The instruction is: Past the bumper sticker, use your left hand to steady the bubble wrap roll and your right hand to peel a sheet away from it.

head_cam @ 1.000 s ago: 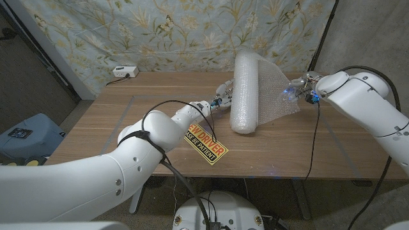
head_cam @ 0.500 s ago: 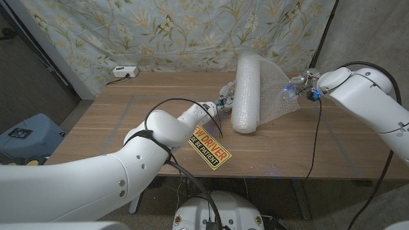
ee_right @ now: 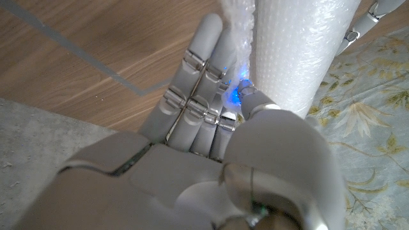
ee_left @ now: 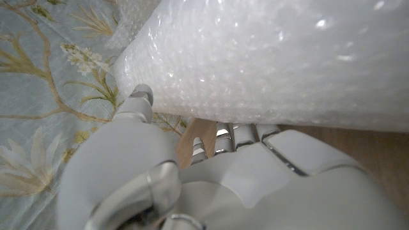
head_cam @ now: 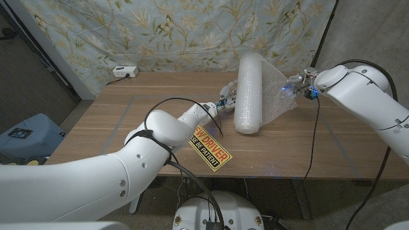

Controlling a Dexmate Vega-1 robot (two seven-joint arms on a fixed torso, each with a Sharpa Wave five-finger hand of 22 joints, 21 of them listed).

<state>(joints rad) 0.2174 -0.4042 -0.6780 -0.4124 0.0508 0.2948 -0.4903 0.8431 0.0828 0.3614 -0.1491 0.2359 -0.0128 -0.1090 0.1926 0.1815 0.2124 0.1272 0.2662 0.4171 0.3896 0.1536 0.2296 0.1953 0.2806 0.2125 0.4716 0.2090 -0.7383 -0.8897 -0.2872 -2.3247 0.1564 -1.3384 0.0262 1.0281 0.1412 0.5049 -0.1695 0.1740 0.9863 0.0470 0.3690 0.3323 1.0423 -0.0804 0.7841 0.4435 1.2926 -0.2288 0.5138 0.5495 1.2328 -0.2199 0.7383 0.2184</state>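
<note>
Past table centre, toward 1 o'clock: roll (head_cam: 248, 92) lies lengthwise | sheet (head_cam: 276, 96) fans off it toward 3 o'clock, pinched by right hand (head_cam: 295, 85) for peeling | left hand (head_cam: 227, 97) presses the 9 o'clock flank, fingers apart, likely bracing | sticker (head_cam: 209, 148) near 6 o'clock edge

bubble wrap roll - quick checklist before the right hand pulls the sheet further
1. Left hand against the bubble wrap roll: ok, its fingers touch the roll's side.
2. Right hand has the sheet: ok, the edge is pinched between its fingers.
3. Sheet coming off the roll: ok, it spans from roll to right hand.
4. Roll lying on the table: ok.
5. Bumper sticker clear of the roll: ok, it lies nearer the robot, apart.
6. Firmness of the left hand's hold: cannot tell.
</note>
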